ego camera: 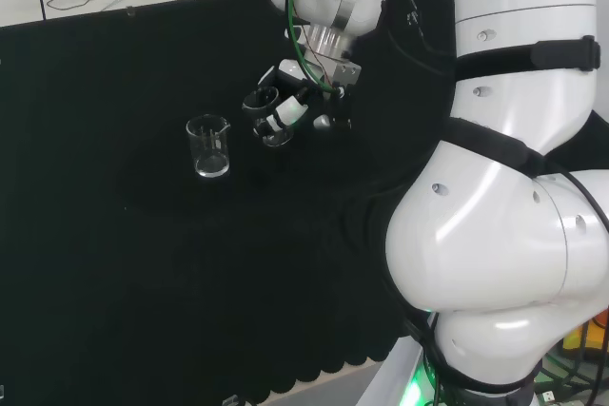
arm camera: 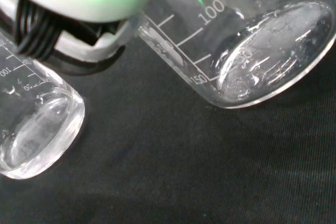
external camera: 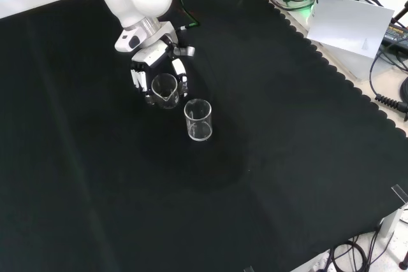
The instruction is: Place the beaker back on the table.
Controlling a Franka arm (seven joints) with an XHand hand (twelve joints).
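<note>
Two clear glass beakers with printed scales are here. My hand (external camera: 157, 71) has its fingers curled round one beaker (external camera: 165, 90), which leans a little; whether its base touches the black cloth I cannot tell. In the head view the hand (ego camera: 277, 106) holds this beaker (ego camera: 277, 137) low over the cloth. The second beaker (external camera: 198, 120) stands upright and empty just in front of the held one, a small gap apart; in the head view this second beaker (ego camera: 209, 146) is to the hand's left. The wrist view has the held beaker (arm camera: 252, 40) large and the standing beaker (arm camera: 37, 129) beside it.
The arm's white links (ego camera: 504, 187) fill the head view's right. Beyond the cloth's scalloped edge (external camera: 331, 68) lie a white sheet (external camera: 350, 27) and cables (external camera: 389, 100). Bare black cloth (external camera: 255, 176) stretches in front of the beakers.
</note>
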